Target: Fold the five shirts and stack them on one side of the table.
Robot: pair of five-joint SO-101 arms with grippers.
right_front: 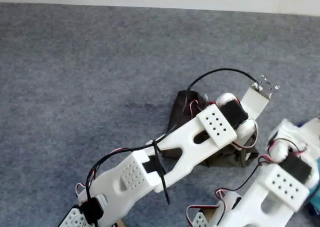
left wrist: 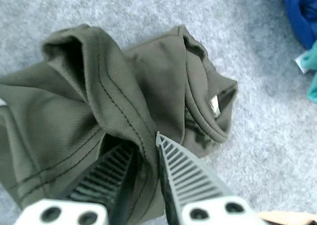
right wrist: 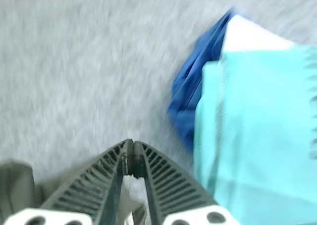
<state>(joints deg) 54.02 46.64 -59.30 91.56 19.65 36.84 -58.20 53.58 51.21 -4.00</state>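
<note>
left wrist view has the left hand (left wrist: 143,141) clenched on a raised ridge of the olive shirt (left wrist: 74,101), the cloth pinched between its two ribbed jaws. the shirt lies crumpled on the grey carpet (left wrist: 148,12), collar (left wrist: 218,113) facing up and away from the grip. high view puts it near the middle of the carpet under the left arm.

right wrist view shows the right hand (right wrist: 130,145) closed tip to tip with nothing between, beside a teal shirt (right wrist: 257,131) lying over a blue shirt (right wrist: 190,91).

the olive fabric looks thin, light and limp, so it should drape and bunch rather than hold a shape. a mid-cloth pinch only drags it; i judge the shoulder seams or hem corners are better holds for spreading it flat.
</note>
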